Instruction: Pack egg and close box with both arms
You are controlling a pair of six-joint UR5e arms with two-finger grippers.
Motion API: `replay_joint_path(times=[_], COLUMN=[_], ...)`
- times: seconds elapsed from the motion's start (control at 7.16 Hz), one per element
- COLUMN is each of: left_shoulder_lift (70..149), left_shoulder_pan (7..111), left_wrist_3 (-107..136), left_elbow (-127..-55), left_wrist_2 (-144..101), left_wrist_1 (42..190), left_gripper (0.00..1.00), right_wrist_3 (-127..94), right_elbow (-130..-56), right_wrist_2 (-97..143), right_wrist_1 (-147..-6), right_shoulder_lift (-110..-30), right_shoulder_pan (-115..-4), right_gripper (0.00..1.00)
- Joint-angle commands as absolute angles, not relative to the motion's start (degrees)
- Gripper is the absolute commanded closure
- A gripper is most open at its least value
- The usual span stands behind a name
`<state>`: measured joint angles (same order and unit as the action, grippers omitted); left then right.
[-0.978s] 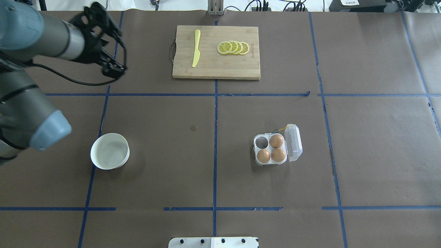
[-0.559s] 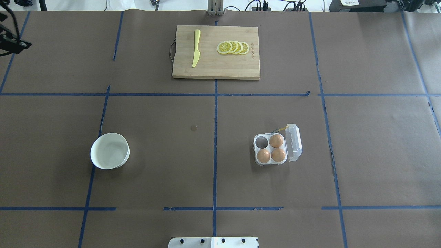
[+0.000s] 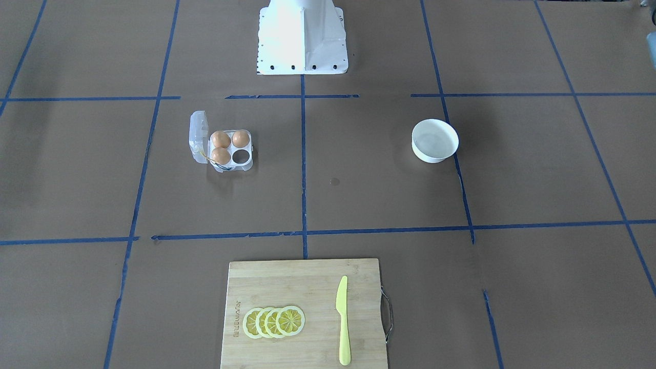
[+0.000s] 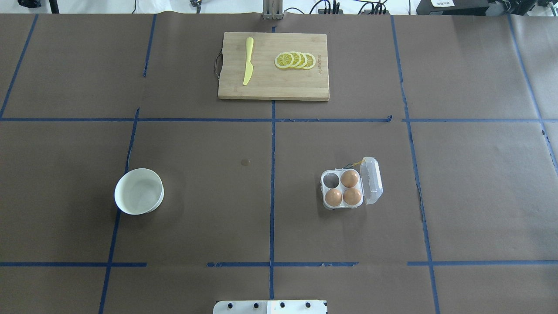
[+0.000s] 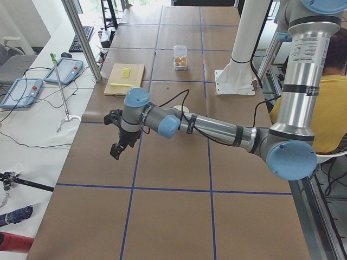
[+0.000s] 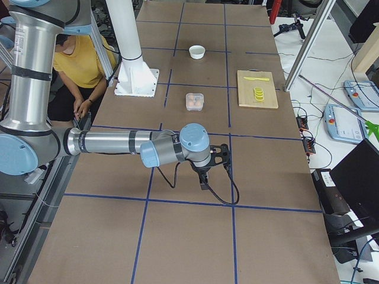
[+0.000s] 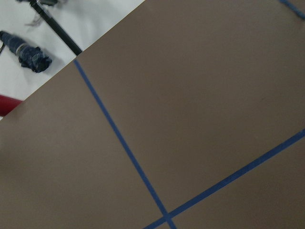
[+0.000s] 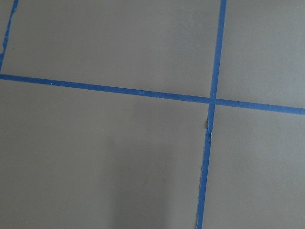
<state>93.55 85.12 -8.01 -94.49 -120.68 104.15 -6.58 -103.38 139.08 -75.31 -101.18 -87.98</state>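
Box (image 4: 323,188): on table, robot's right of centre; lid (image 4: 373,180) open. 3 eggs (image 4: 349,178) in cups, 1 cup (image 4: 331,178) empty. Left gripper (image 5: 120,142) and right gripper (image 6: 207,173): over opposite table ends, well apart from box; both wide open. Bowl (image 4: 138,192), board (image 4: 273,85): on table.

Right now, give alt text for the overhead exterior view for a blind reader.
A small clear plastic four-cup egg carton sits open right of centre on a brown table, three orange-brown eggs inside and one cup empty. A round white bowl stands at left; a wooden cutting board with a yellow knife and lemon slices lies at the far side.
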Motion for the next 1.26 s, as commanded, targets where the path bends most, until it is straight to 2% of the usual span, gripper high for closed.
replay_joint_path(times=[0.0, 0.14, 0.42, 0.56, 0.7, 0.84, 0.98, 1.12], left_shoulder_lift=[91.9, 90.3, 86.5, 86.4, 86.5, 86.8, 86.9, 87.0], left_shoulder_pan=[93.0, 93.8, 94.4, 94.4, 94.3, 94.3, 94.2, 94.2], left_wrist_3=[-8.3, -8.3, -8.1, -8.2, -8.2, -8.2, -8.2, -8.2], left_elbow=[-90.1, -90.9, -96.4, -97.7, -98.3, -98.4, -98.4, -98.4], left_wrist_2=[-121.8, -127.2, -132.8, -132.7, -132.7, -132.7, -132.8, -132.8], left_wrist_1=[98.5, 92.1, 90.2, 90.3, 90.4, 90.4, 90.9, 92.0], left_gripper=[0.0, 0.0, 0.0, 0.0, 0.0, 0.0, 0.0, 0.0], right_wrist_3=[-6.8, -6.9, -11.0, -18.4, -24.7, -35.0, -43.2, -53.5], right_elbow=[-105.0, -105.2, -108.4, -111.7, -114.4, -116.1, -116.2, -116.1], right_wrist_2=[139.0, 139.0, 138.1, 135.2, 133.5, 132.6, 131.2, 130.4], right_wrist_1=[-75.2, -75.2, -75.3, -75.3, -75.2, -74.7, -68.1, -62.7], right_shoulder_lift=[-101.2, -101.2, -101.2, -101.2, -101.2, -101.1, -99.9, -99.8], right_shoulder_pan=[-88.0, -87.9, -84.4, -79.3, -74.5, -69.0, -64.2, -59.5], right_gripper=[0.0, 0.0, 0.0, 0.0, 0.05, 0.34, 0.59, 0.65])
